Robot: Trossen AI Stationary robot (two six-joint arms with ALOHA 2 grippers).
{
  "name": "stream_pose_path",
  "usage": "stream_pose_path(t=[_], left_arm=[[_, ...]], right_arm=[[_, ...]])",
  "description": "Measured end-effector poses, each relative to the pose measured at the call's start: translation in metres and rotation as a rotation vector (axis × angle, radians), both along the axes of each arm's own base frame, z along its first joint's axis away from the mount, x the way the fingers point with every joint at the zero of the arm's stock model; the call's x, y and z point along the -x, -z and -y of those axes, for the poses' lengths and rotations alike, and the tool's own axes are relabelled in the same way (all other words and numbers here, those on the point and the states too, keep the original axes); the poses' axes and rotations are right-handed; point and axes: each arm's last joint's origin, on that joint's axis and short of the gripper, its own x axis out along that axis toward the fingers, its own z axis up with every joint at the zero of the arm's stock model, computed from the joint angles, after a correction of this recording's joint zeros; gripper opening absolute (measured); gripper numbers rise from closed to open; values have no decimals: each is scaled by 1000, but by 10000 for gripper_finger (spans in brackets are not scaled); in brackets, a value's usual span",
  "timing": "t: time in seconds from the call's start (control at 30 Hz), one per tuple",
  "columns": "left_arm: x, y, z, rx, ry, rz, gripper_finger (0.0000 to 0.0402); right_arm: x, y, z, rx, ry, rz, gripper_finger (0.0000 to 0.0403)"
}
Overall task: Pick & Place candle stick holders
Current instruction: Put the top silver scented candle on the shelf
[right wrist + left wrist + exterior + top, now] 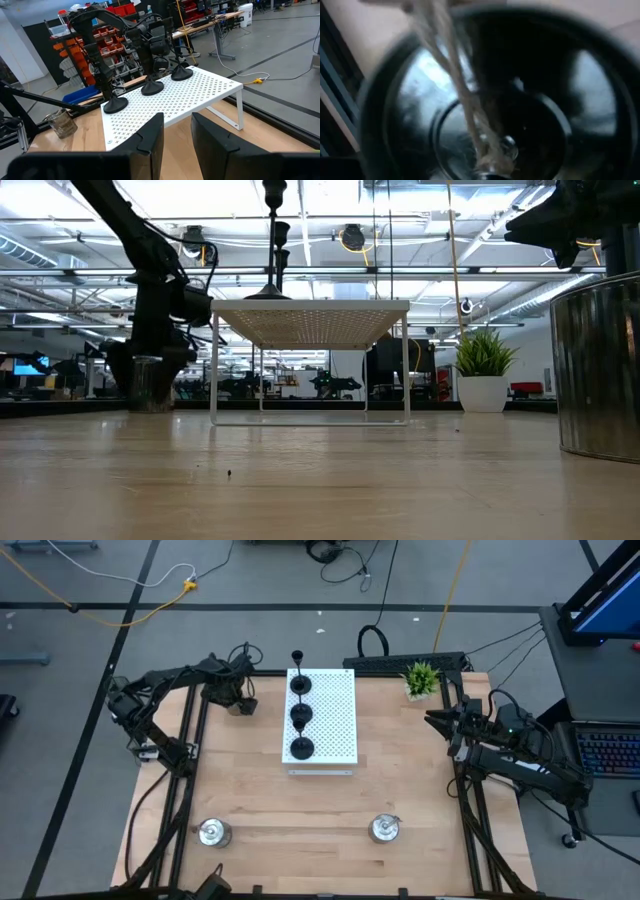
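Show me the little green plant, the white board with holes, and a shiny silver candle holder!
green plant (pixel 422 678), high view, on its leaves.
white board (pixel 335 720), high view, on a bare part of its holed top.
silver candle holder (pixel 385 829), high view, on its round top.

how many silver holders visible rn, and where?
3. One near the table's front-left corner, one front-right of centre, one at the back-left directly under the left gripper. None on the white board.
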Motion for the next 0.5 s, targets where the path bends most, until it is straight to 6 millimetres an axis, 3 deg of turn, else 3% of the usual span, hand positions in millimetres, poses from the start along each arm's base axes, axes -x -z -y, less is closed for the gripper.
stream_pose_path(t=[0.5], left_arm=[[-2, 0, -10, -77, -32, 61, 399]], right_arm=[[0, 0, 0, -32, 0, 11, 89]])
